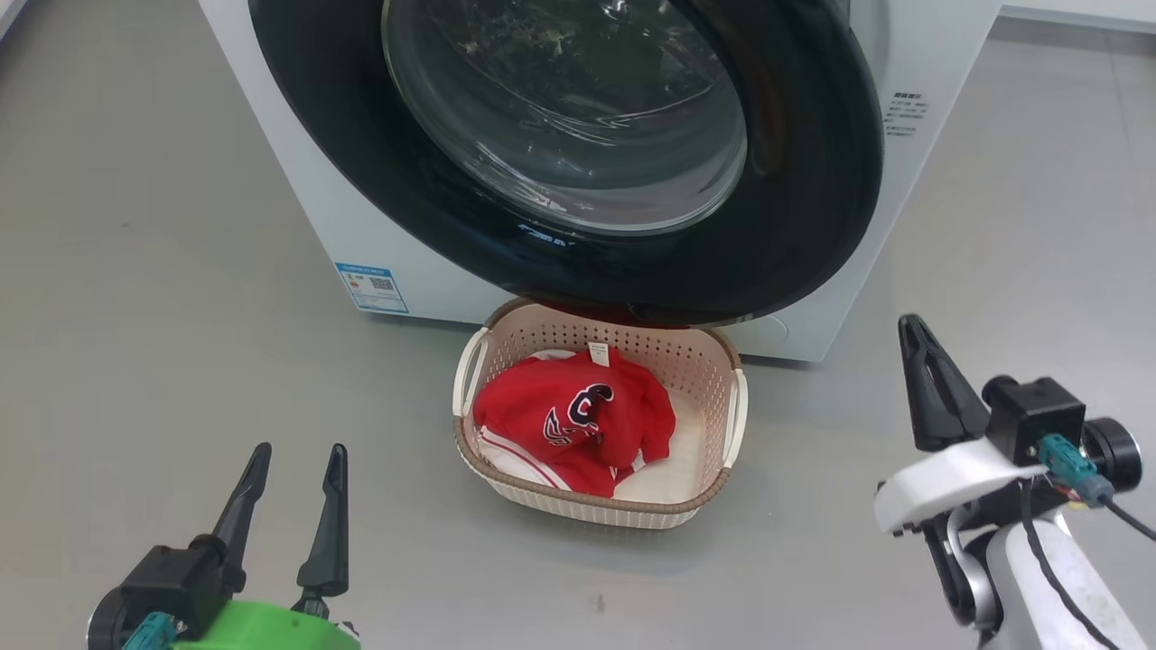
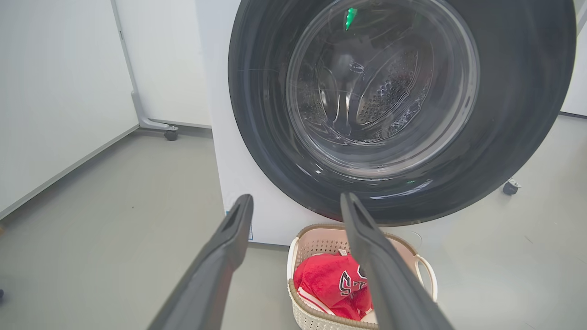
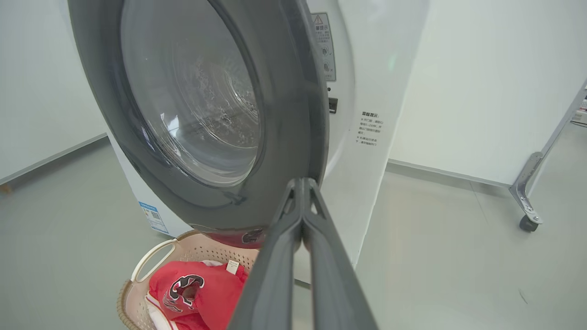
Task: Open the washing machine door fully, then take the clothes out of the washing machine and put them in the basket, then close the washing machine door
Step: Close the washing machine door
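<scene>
on the floor [image 1: 163, 298] under the ajar washing machine door [image 1: 813, 181], the clothes [image 1: 578, 417] lie in the basket [image 1: 591, 515]; the right jaws are pressed together, empty, probably to nudge the door shut, while the left jaws gape empty

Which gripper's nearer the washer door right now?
Right. The right gripper, jaws shut, points at the side edge of the door from close by. The left gripper, jaws open, sits farther back, facing its front.

Head looks down; both wrists share door [image 1: 632, 271] and basket [image 1: 587, 507].
</scene>
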Available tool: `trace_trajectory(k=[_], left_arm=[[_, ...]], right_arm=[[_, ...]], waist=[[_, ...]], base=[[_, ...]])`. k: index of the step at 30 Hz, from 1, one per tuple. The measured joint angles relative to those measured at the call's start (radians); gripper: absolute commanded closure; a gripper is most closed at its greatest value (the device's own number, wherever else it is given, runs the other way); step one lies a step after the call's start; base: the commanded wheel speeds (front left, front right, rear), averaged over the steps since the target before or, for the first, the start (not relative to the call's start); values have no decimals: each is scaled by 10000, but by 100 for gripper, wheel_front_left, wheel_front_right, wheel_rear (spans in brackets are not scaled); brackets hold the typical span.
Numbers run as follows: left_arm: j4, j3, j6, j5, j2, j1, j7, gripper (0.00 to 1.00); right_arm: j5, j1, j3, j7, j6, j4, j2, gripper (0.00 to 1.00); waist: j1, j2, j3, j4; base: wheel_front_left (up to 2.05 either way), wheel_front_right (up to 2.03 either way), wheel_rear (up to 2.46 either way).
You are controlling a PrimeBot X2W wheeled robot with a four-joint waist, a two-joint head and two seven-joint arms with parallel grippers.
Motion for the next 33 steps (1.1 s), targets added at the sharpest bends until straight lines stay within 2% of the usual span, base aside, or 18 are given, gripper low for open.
trace_trajectory(k=[10,22,33], left_arm=[[151,-140,-176,31,-84,-684,-178,0],[408,-146,-268,84,-107,-1158,-357,0],[629,-148,-316,171,-159,-1376,-508,0]], right_arm=[[-324,-1994,535,600,512,652,-142,100],[-366,-3803,408,771,604,1756,-58,100],[-364,-4957,203,742,602,2602,-59,100]], waist=[[0,0,605,626],[1,0,1233,1134],[1,0,1547,1243]], base=[[0,0,0],[0,0,0],[0,0,0]])
